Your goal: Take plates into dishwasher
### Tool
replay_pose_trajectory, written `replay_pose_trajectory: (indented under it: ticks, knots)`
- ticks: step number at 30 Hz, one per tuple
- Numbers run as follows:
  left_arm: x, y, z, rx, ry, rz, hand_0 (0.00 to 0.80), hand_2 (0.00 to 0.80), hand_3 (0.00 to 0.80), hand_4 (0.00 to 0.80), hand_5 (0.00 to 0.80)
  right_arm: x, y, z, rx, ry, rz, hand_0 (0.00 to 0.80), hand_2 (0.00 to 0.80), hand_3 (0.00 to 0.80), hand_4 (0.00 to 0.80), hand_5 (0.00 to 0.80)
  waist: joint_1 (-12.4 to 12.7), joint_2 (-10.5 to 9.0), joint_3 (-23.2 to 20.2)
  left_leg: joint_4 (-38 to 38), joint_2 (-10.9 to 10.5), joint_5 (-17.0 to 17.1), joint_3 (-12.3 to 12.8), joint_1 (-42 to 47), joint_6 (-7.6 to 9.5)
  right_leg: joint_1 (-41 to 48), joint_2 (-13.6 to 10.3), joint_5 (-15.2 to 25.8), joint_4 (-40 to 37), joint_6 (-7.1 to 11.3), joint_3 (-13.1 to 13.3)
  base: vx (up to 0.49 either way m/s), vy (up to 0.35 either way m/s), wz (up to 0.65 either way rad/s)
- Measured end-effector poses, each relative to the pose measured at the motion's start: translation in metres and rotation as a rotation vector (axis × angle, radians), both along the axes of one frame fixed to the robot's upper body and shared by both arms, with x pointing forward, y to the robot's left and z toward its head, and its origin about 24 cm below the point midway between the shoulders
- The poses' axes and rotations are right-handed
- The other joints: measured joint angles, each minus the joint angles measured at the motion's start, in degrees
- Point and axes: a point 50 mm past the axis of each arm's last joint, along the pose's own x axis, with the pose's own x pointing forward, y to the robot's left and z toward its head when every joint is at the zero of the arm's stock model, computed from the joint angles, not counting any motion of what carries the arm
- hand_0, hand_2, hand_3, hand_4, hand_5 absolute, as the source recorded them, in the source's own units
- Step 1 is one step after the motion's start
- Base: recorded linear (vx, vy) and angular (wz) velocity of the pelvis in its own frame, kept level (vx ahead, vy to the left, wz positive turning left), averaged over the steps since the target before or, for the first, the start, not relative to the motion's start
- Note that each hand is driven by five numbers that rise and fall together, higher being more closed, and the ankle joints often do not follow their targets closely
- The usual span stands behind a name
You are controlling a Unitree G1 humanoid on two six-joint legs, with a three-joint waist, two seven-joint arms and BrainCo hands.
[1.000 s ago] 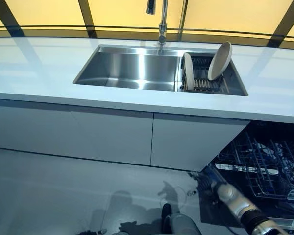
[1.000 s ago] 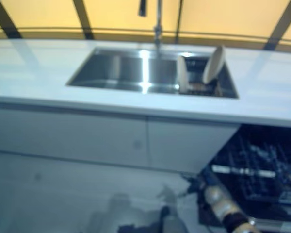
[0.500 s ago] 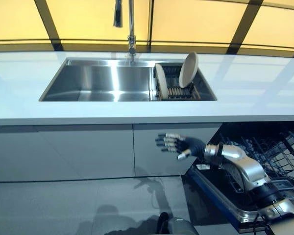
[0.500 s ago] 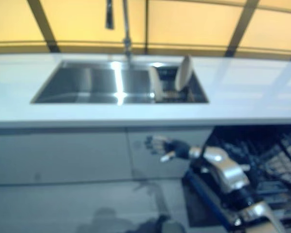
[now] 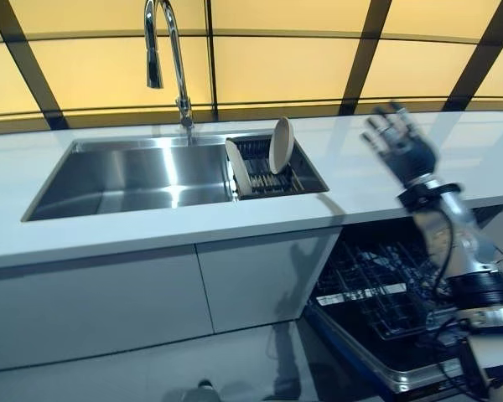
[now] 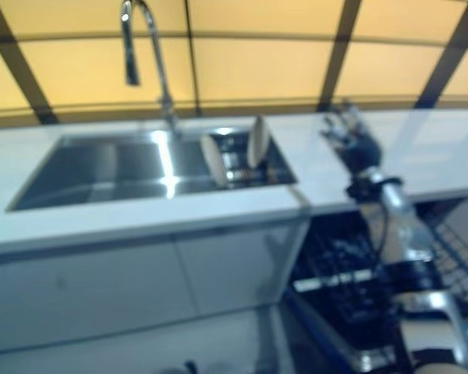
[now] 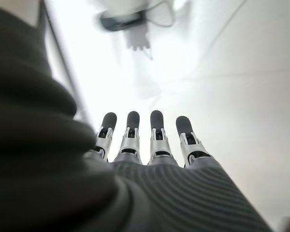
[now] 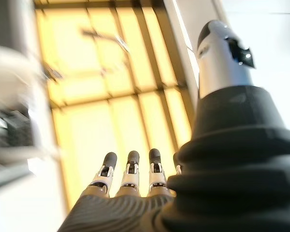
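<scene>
Kitchen counter run, white worktop (image 5: 84,239) with amber glazed panels behind. Nearest the robot, low on its right: open dishwasher (image 5: 377,293), dark wire rack pulled out and ready to be loaded. No plate visible in it.

Right hand (image 5: 396,138) is raised above the worktop edge, right of the sink, fingers straight and spread, holding nothing. Its wrist view shows the same: fingers extended toward the yellow panels, nothing between them. Judged to be on the reach toward the plates, open so it can close round a rim.

Left hand (image 7: 150,140) shows only in its own wrist view, fingers straight, side by side, empty, pale floor beyond.

Farther back, the steel sink (image 5: 126,176); a dish rack (image 5: 272,172) sits in its right end. Two pale plates stand on edge in the slots: front plate (image 5: 237,168) leaning, rear plate (image 5: 281,145) more upright. Both untouched, well apart from the hand. Tap (image 5: 172,59) arches behind.
</scene>
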Motion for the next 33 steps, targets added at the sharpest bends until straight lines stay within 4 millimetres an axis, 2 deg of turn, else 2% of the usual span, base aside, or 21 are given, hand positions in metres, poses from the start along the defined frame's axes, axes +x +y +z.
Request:
replay_pose_trajectory:
  ticks: [2, 4, 7, 11, 13, 15, 19, 21, 22, 24, 25, 26, 28, 31, 33]
  knots:
    - [0.013, 0.003, 0.004, 0.010, -0.041, -0.015, 0.000, 0.000, 0.000, 0.000, 0.000, 0.005, -0.009, 0.015, 0.041, -0.020, -0.077, 0.000, 0.000, 0.000, 0.000, 0.000, -0.7, -0.71, -0.4, -1.4, -1.6, -0.1, -0.2, 0.2, 0.89, -0.6, -1.2, -0.6, 1.1, 1.16, 2.6, 0.065, -0.019, 0.20]
    - [0.015, 0.003, 0.004, 0.008, -0.044, -0.021, 0.000, 0.000, 0.000, 0.000, 0.000, 0.006, -0.016, 0.029, 0.065, -0.053, -0.158, 0.000, 0.000, 0.000, 0.000, 0.000, -0.5, -1.49, -0.9, -2.1, -2.6, -0.2, -0.2, 0.1, 1.10, -1.3, -1.9, -1.4, 2.0, 2.00, 4.7, 0.040, -0.009, 0.19]
    - [0.009, 0.002, 0.002, 0.005, -0.015, -0.033, 0.000, 0.000, 0.000, 0.000, 0.000, 0.010, -0.023, 0.041, 0.111, -0.063, -0.261, 0.000, 0.000, 0.000, 0.000, 0.000, -0.3, -2.59, -1.6, -2.4, -3.1, -0.3, -0.1, -0.6, 1.19, -1.8, -2.3, -2.1, 1.9, 2.39, 5.1, 0.049, 0.015, 0.14]
    - [0.001, -0.002, -0.001, -0.012, 0.016, -0.034, 0.000, 0.000, 0.000, 0.000, 0.000, 0.012, -0.043, 0.071, 0.180, -0.078, -0.441, 0.000, 0.000, 0.000, 0.000, 0.000, 2.7, -3.14, -1.9, -2.3, -3.4, -0.2, 0.0, -0.6, 1.55, -1.6, -2.4, -2.2, 1.5, 2.36, 5.0, 0.060, 0.064, 0.04]
    - [-0.004, -0.004, -0.002, -0.017, 0.028, -0.033, 0.000, 0.000, 0.000, 0.000, 0.000, 0.015, -0.040, 0.083, 0.174, -0.092, -0.462, 0.000, 0.000, 0.000, 0.000, 0.000, 2.8, -3.16, -1.9, -2.3, -3.7, -0.2, -0.3, -0.6, 1.59, -1.0, -2.4, -2.4, 0.9, 2.52, 5.0, 0.049, 0.110, 0.12]
    - [-0.002, -0.004, -0.002, -0.019, 0.021, -0.033, 0.000, 0.000, 0.000, 0.000, 0.000, 0.018, -0.035, 0.094, 0.103, -0.097, -0.497, 0.000, 0.000, 0.000, 0.000, 0.000, 4.1, -3.22, -1.9, -2.4, -3.9, -0.2, -0.3, 0.0, 1.63, -0.7, -2.6, -2.4, 0.5, 2.64, 5.0, 0.051, 0.139, 0.03]
    - [0.012, -0.006, -0.001, -0.019, -0.011, -0.066, 0.000, 0.000, 0.000, 0.000, 0.000, 0.023, -0.044, 0.093, 0.059, -0.026, -0.565, 0.000, 0.000, 0.000, 0.000, 0.000, 4.4, -3.45, -1.9, -2.4, -5.0, -0.7, -1.1, 0.3, 2.14, 0.5, -3.3, -3.2, 0.6, 3.49, 4.9, 0.069, 0.140, 0.21]
    - [0.017, -0.008, 0.000, -0.019, -0.011, -0.096, 0.000, 0.000, 0.000, 0.000, 0.000, 0.024, -0.052, 0.087, 0.039, 0.030, -0.597, 0.000, 0.000, 0.000, 0.000, 0.000, 4.2, -4.04, -1.7, -2.8, -6.1, -2.2, -1.5, 0.5, 2.73, -0.3, -4.9, -4.9, 3.9, 4.40, 4.3, 0.098, 0.142, 0.25]
    - [0.020, -0.010, 0.000, -0.024, -0.016, -0.115, 0.000, 0.000, 0.000, 0.000, 0.000, 0.022, -0.061, 0.084, 0.027, 0.067, -0.632, 0.000, 0.000, 0.000, 0.000, 0.000, 3.9, -4.25, -1.5, -3.7, -6.9, -2.0, -1.6, 1.3, 3.08, -1.2, -6.3, -6.3, 8.1, 5.44, 4.6, 0.182, 0.103, 0.31]
    - [0.024, -0.012, 0.000, -0.024, -0.014, -0.161, 0.000, 0.000, 0.000, 0.000, 0.000, 0.020, -0.074, 0.072, -0.051, 0.153, -0.720, 0.000, 0.000, 0.000, 0.000, 0.000, 3.1, -3.14, -0.7, -5.9, -6.6, -0.8, -2.7, 3.5, 4.60, -5.4, -7.5, -5.8, 18.8, 6.12, 6.3, 0.180, -0.036, 0.34]
    - [0.024, -0.011, 0.001, -0.021, -0.008, -0.170, 0.000, 0.000, 0.000, 0.000, 0.000, 0.020, -0.078, 0.066, -0.105, 0.200, -0.761, 0.000, 0.000, 0.000, 0.000, 0.000, 2.2, -3.01, -0.4, -6.6, -6.3, -0.2, -3.7, 4.3, 5.12, -7.4, -8.0, -6.4, 21.4, 7.13, 7.3, 0.152, -0.137, 0.41]
    - [0.024, -0.009, 0.001, -0.019, 0.002, -0.169, 0.000, 0.000, 0.000, 0.000, 0.000, 0.019, -0.082, 0.063, -0.150, 0.231, -0.790, 0.000, 0.000, 0.000, 0.000, 0.000, 1.5, -3.28, -0.3, -6.6, -6.4, -0.2, -4.3, 4.3, 5.10, -8.0, -8.1, -6.3, 18.6, 7.65, 8.7, 0.140, -0.157, 0.39]
    - [0.025, -0.004, 0.003, -0.007, 0.013, -0.164, 0.000, 0.000, 0.000, 0.000, 0.000, 0.019, -0.082, 0.067, -0.204, 0.253, -0.815, 0.000, 0.000, 0.000, 0.000, 0.000, 0.7, -3.87, 0.3, -6.8, -6.2, -0.3, -5.0, 4.3, 5.12, -8.7, -8.1, -4.2, 8.1, 9.59, 10.5, 0.121, -0.168, 0.12]
    - [0.033, -0.001, 0.006, 0.002, 0.008, -0.158, 0.000, 0.000, 0.000, 0.000, 0.000, 0.020, -0.080, 0.085, -0.210, 0.227, -0.824, 0.000, 0.000, 0.000, 0.000, 0.000, 0.5, -4.69, 2.5, -6.9, -5.7, -0.3, -5.9, 4.4, 5.07, -10.2, -8.1, 1.6, -1.3, 11.78, 10.7, 0.088, -0.119, 0.16]
    - [0.032, 0.000, 0.007, 0.000, 0.003, -0.125, 0.000, 0.000, 0.000, 0.000, 0.000, 0.019, -0.082, 0.086, -0.204, 0.234, -0.833, 0.000, 0.000, 0.000, 0.000, 0.000, 0.7, -6.00, 2.1, -7.1, -6.1, -0.8, -6.4, 4.6, 4.19, -9.2, -8.1, 2.2, -2.6, 12.11, 11.0, 0.098, -0.100, 0.42]
